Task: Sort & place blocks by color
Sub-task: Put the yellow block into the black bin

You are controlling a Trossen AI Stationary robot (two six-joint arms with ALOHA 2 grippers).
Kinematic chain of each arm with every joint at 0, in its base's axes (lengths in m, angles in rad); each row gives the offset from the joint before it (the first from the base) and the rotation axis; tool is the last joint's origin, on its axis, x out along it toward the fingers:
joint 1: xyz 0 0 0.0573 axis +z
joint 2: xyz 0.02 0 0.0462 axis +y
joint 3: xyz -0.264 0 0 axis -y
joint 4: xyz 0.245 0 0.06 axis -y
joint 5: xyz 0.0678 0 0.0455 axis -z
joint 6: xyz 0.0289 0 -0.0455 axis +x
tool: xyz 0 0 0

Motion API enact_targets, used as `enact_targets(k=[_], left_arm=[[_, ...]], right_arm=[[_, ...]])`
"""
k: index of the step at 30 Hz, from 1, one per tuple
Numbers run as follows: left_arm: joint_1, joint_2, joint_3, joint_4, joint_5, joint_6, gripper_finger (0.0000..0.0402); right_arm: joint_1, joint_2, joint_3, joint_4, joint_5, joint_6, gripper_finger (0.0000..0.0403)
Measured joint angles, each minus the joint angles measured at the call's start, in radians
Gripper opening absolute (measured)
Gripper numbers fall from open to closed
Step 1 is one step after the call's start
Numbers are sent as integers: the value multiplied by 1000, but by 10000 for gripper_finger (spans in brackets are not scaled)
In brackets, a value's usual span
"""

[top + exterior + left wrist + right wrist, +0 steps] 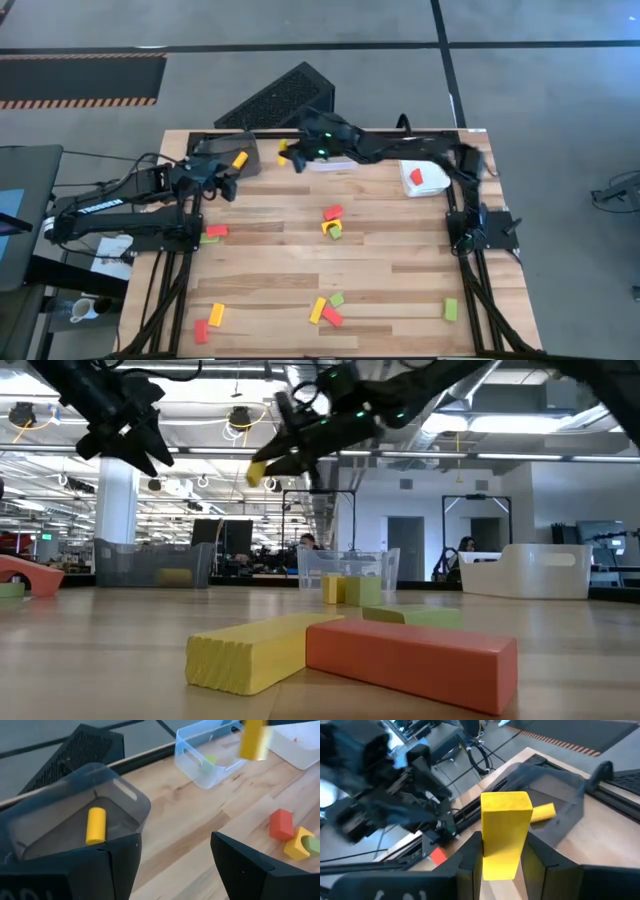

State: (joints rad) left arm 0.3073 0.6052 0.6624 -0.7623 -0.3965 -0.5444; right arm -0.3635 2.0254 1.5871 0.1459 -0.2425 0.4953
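My right gripper (pixel 292 156) reaches along the table's far edge and is shut on a yellow block (pixel 505 832), in the air between the clear bin (pixel 210 755) and the dark bin (pixel 243 155). A yellow cylinder (pixel 95 825) lies in the dark bin. A green block (pixel 211 759) lies in the clear bin. My left gripper (pixel 172 855) is open and empty, beside the dark bin's near side (pixel 225 186). Red, yellow and green blocks lie about the table. My right gripper pinches the yellow block between its two fingers (pixel 470 857) by two opposite faces at one end (pixel 500 865). The other end (pixel 505 802) sticks out past the fingertips. The fingers slant down toward the table's left. The block is lifted clear (pixel 258 472).
A white bin (pixel 425 180) with a red block stands at the far right. A red block (pixel 333 212), a yellow arch (pixel 328 227) and a green block (pixel 336 233) lie mid-table. More blocks lie at the left (pixel 215 231) and along the near edge (pixel 325 312).
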Motion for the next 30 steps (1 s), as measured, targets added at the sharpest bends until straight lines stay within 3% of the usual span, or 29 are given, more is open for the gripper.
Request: enact_targets(k=[9,17,25,30], left_arm=[[0,1,0,-59,1,-11,224],[0,1,0,-83,47,-48,224],[-1,1,0,-86,70,-85,224],[-1,1,0,-86,70,-89,224]], right_arm=[[1,350,427,-98,-50,15,108],[10,584,756,-140,-13,35,108],[0,616,749,-128,48,51,110],[1,616,749,-130,118,5,138]])
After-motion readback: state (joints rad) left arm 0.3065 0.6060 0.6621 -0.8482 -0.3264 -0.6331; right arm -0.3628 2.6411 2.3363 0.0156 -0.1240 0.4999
